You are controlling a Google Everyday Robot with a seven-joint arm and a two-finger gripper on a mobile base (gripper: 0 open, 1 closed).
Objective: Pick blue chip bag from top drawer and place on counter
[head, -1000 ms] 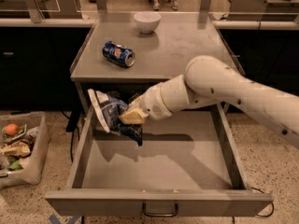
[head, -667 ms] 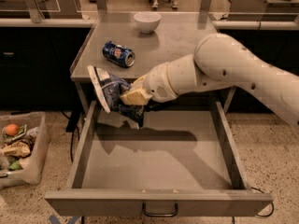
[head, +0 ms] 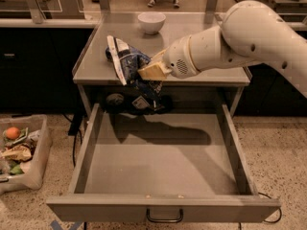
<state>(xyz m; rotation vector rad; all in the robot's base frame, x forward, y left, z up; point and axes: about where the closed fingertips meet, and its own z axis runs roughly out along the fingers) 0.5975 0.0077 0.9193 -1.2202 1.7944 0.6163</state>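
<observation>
The blue chip bag [head: 131, 67] is a crumpled dark blue foil bag with white panels. It hangs in the air at counter height, over the counter's front edge. My gripper [head: 147, 71] is shut on the bag's right side; its tan fingers [head: 154, 71] pinch the foil. The white arm reaches in from the right. The top drawer [head: 163, 163] is pulled wide open below, and dark items lie at its back. The counter [head: 192, 71] is the flat grey metal top behind it.
A white bowl [head: 151, 22] stands at the counter's back. The bag hides a dark blue object [head: 109, 55] on the counter's left part. A bin with scraps [head: 19, 152] sits on the floor at left. The drawer handle [head: 164, 218] faces me.
My gripper has lifted the chip bag up out of the drawer to counter height and moved it right. The bag now covers the blue can on the counter.
</observation>
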